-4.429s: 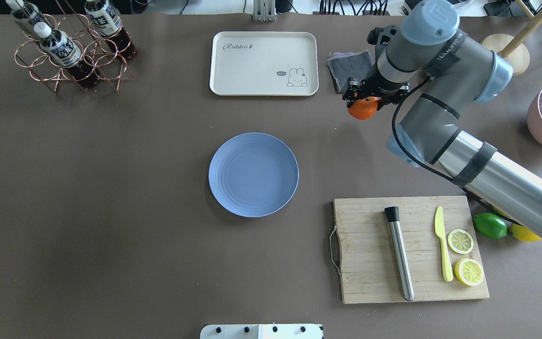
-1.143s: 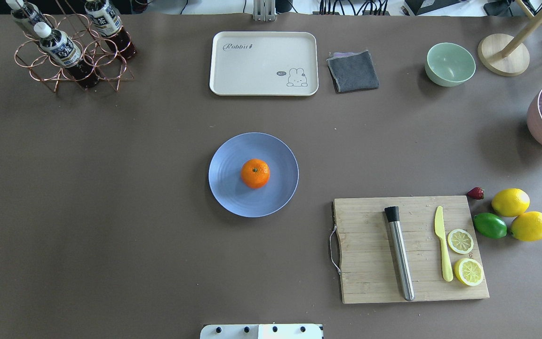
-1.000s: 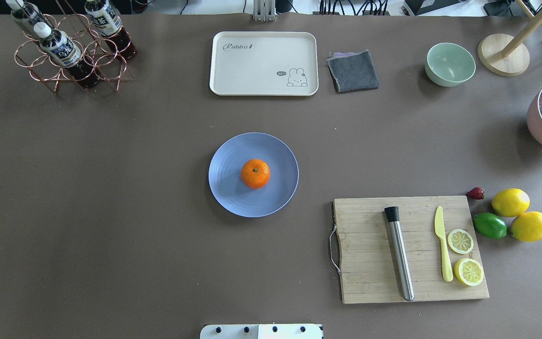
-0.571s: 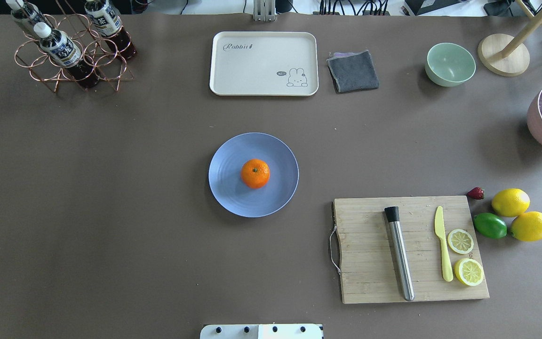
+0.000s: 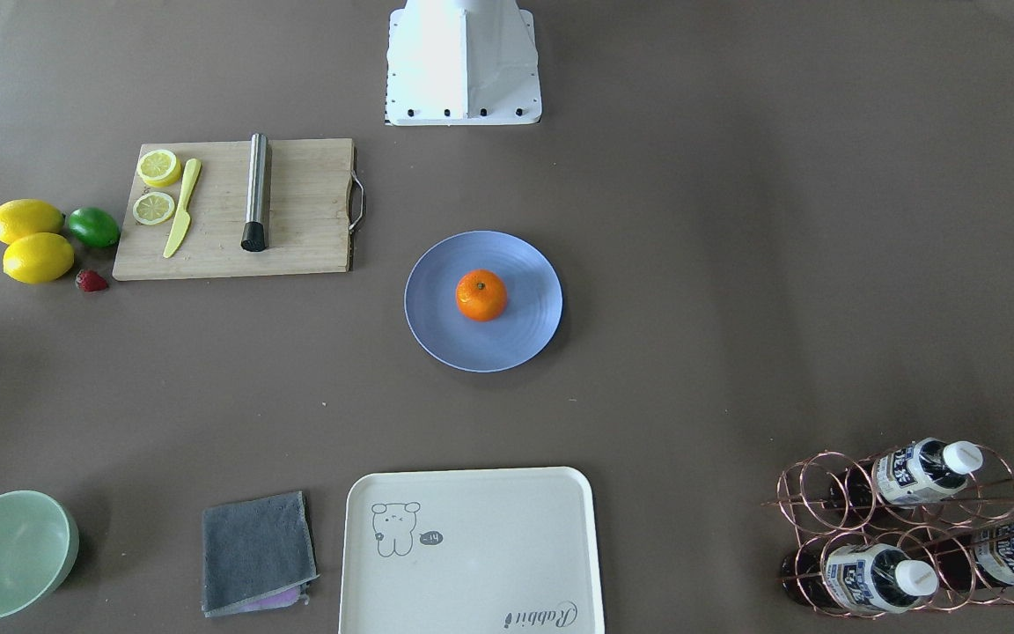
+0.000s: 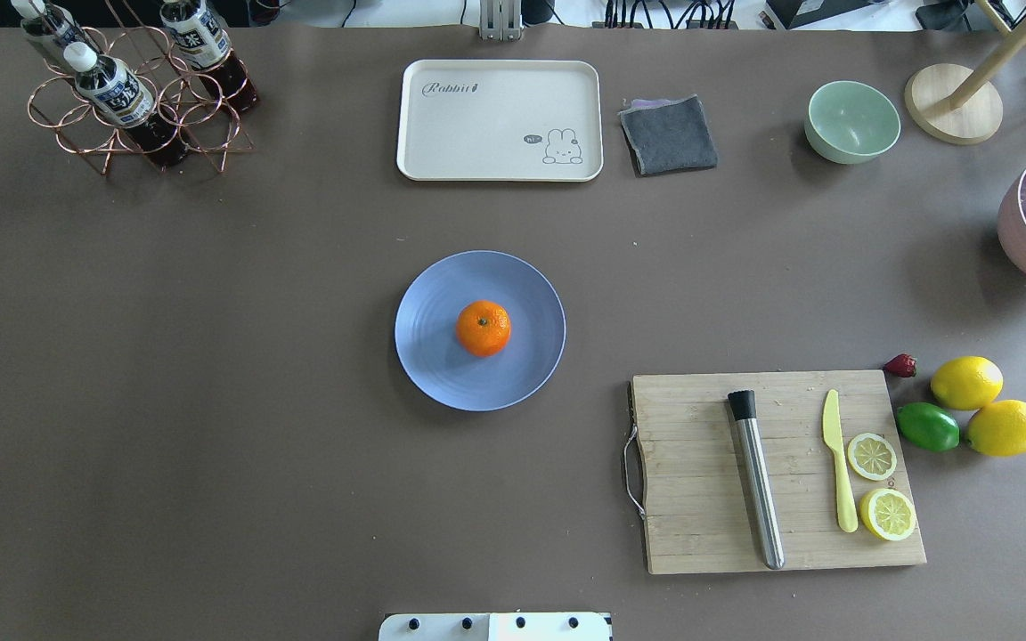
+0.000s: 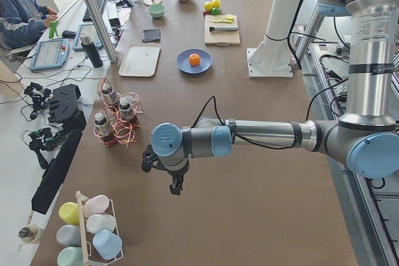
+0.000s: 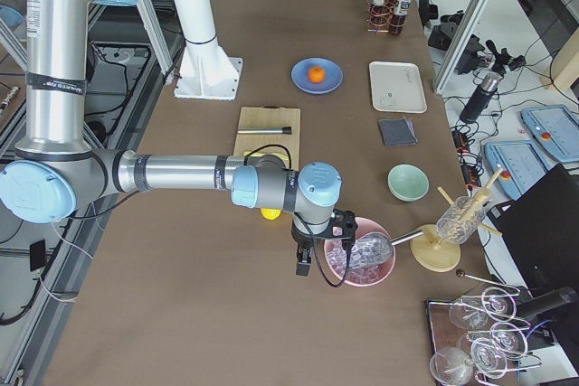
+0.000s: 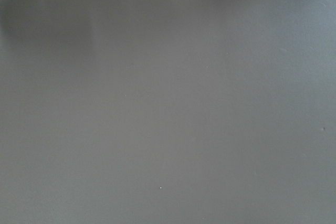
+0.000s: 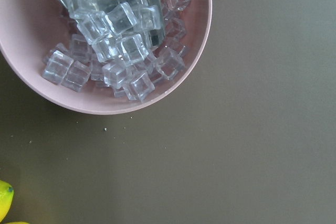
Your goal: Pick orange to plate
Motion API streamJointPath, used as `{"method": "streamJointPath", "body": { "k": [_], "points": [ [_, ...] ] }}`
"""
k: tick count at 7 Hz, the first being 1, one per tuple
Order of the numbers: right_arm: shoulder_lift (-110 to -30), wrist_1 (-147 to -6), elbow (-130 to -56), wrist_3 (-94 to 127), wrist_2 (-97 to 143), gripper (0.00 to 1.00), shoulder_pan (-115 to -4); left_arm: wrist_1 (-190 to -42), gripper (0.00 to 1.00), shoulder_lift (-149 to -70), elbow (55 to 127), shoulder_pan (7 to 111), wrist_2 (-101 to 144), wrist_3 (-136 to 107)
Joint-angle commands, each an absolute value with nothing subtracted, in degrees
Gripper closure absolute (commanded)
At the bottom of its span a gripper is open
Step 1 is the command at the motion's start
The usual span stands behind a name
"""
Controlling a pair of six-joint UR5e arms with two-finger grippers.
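One orange sits on the blue plate, a touch right of the plate's middle in the overhead view, with its green stem dot facing up. The plate lies flat near the middle of the brown surface, and neither claw is near it.

Take the plate as the clock's centre in the overhead view, with twelve pointing away from the robot. A cream tray lies at twelve, a folded grey cloth at one and a pale-green bowl at two. A wooden cutting board lies at four, and a copper wire rack holding bottles stands at ten. On the board lie a metal rod, a yellow knife and two lemon slices. Just past the board's right edge, close together, are two lemons, a lime and a small strawberry.

The left claw points down over bare surface at the robot's left end, well apart from the plate. It shows only in a side view, so I cannot tell how far it is open. Its wrist camera shows nothing but brown surface. The right claw points down just beside a pink bowl of ice cubes at the right end. Its opening cannot be told either.
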State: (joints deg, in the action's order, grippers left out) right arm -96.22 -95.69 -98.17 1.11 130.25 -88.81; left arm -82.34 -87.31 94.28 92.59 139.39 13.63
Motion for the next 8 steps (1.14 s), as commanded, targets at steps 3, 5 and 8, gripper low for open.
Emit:
{"method": "streamJointPath", "body": {
  "k": [3,5,8],
  "points": [
    [-96.1,-95.6,-98.3,1.2,130.3,0.0,-86.7,-82.4,0.02,-86.7,94.6,93.3,139.7,13.7],
    [-96.1,-95.6,-98.3,1.2,130.8,0.0,-86.2,-82.4,0.02,-86.3,94.7,93.3,139.7,13.8],
    [-96.1,-95.6,-98.8,1.1,131.6,0.0,-86.1,-82.4,0.02,-86.3,94.6,93.3,139.3,13.7]
  ]
}}
